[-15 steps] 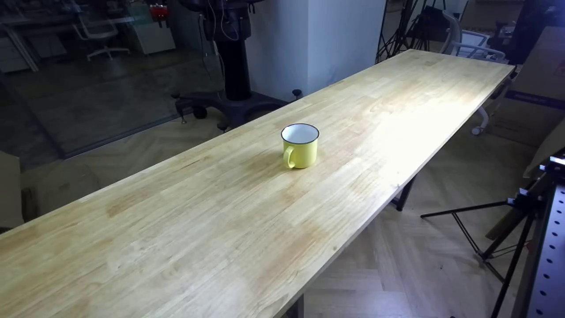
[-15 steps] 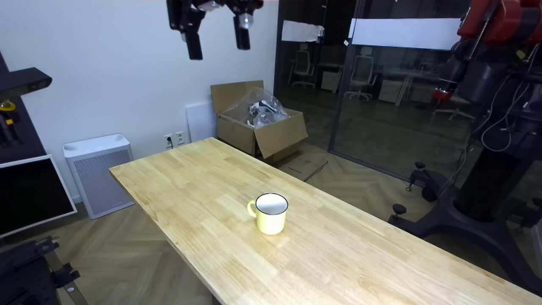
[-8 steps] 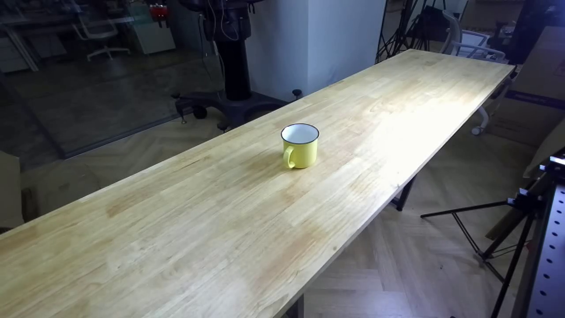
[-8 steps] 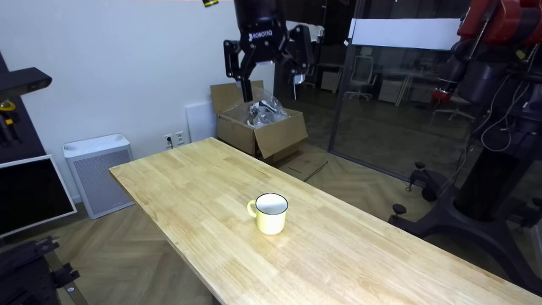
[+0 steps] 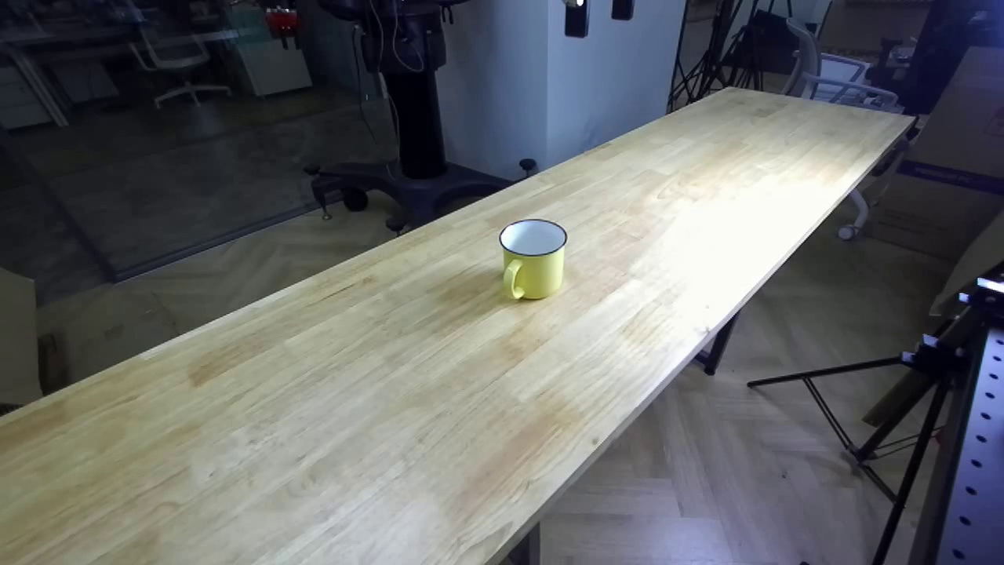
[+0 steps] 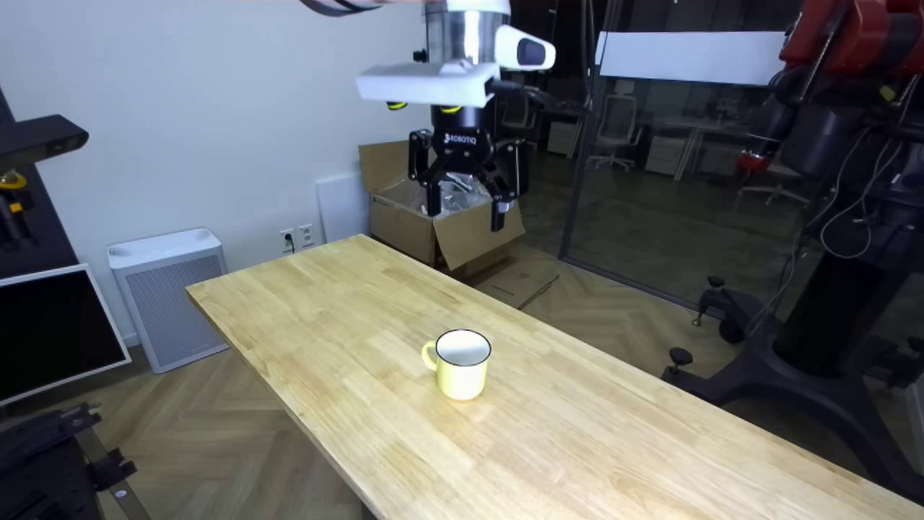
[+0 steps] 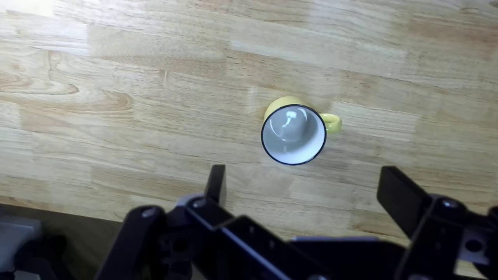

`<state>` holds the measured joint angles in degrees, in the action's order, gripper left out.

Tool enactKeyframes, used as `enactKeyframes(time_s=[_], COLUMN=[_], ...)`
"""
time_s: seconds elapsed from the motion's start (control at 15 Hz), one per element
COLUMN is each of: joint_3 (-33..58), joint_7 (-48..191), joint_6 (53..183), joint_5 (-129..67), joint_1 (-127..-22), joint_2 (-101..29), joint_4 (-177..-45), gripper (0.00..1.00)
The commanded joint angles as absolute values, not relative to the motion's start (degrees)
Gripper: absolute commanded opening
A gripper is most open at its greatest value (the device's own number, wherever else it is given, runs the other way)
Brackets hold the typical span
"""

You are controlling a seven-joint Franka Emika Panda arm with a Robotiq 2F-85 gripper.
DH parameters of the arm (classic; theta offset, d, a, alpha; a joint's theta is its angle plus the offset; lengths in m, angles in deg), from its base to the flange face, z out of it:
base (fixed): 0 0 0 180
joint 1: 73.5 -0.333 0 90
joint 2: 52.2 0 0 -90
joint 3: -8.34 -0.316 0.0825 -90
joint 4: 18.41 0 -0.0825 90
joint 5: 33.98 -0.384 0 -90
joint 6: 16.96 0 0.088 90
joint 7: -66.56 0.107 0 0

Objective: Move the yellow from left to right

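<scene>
mug [image 7: 293, 132] is standing on tabletop [image 7: 155, 128], below jaws and ahead in wrist view, handle [image 7: 338, 123] pointing roughly along closing line; jaws are hanging spread, empty.

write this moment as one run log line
yellow mug: upright on wooden table, not grasped | tool: open, holding nothing, raised above wooden table | yellow mug visible: all three views

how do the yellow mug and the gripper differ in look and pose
The yellow mug is yellow outside and white inside, while the gripper is mostly black. The yellow mug stands upright on the table, mouth up; the gripper hangs in the air, open jaws pointing down. Both look empty: nothing shows in the yellow mug or between the gripper's jaws.
</scene>
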<state>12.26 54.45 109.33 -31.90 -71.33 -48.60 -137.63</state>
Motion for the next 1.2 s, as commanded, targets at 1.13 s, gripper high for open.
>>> enactKeyframes(time_s=[1.13], joint_3=[9.58], joint_7=[58.85], joint_6=[113.57], joint_5=[-31.76], joint_1=[-72.29], joint_2=[-25.23], joint_4=[-125.97], gripper=[1.0])
